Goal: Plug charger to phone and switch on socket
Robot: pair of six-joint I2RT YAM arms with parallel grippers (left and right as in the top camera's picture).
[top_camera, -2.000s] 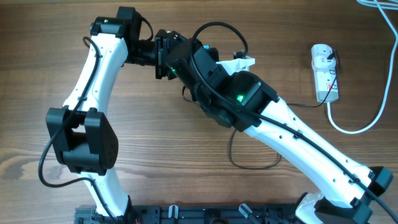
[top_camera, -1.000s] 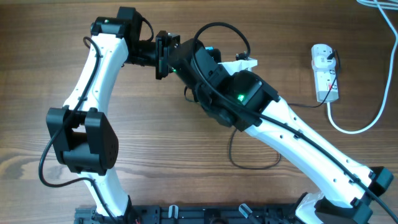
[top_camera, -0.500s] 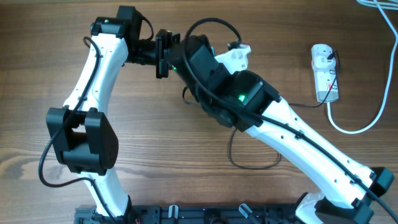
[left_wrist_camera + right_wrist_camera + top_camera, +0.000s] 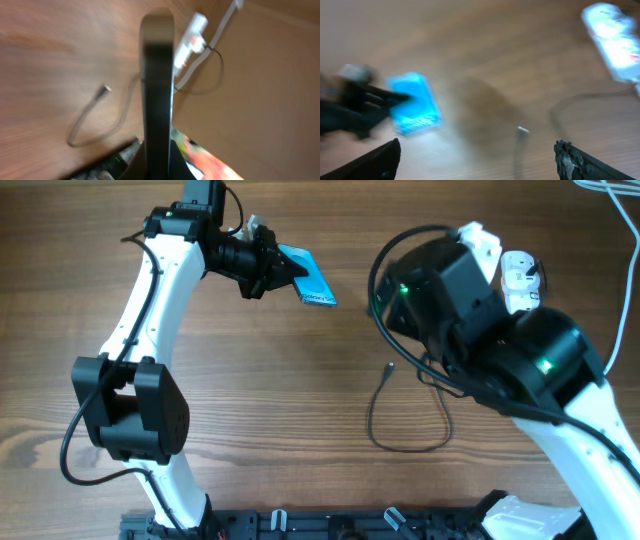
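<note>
Left gripper (image 4: 283,268) clenches the phone (image 4: 312,280), right gripper (image 4: 480,159) hangs spread and empty. The charger tip (image 4: 388,367) lies loose, well apart from the phone, so I'd grab that next.

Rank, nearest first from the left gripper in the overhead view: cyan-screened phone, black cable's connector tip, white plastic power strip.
1. Cyan-screened phone, held in the left gripper.
2. Black cable's connector tip, table centre.
3. White power strip, far right.

Left arm (image 4: 150,300) is reaching far up the table, wrist pointing sideways toward the centre. Left gripper (image 4: 283,268) is pinching the phone (image 4: 314,280) by one long side. Right arm (image 4: 545,365) is swinging back toward its own side. Right gripper (image 4: 480,161) is hanging above the wood, fingers spread wide, gripping nothing.
</note>
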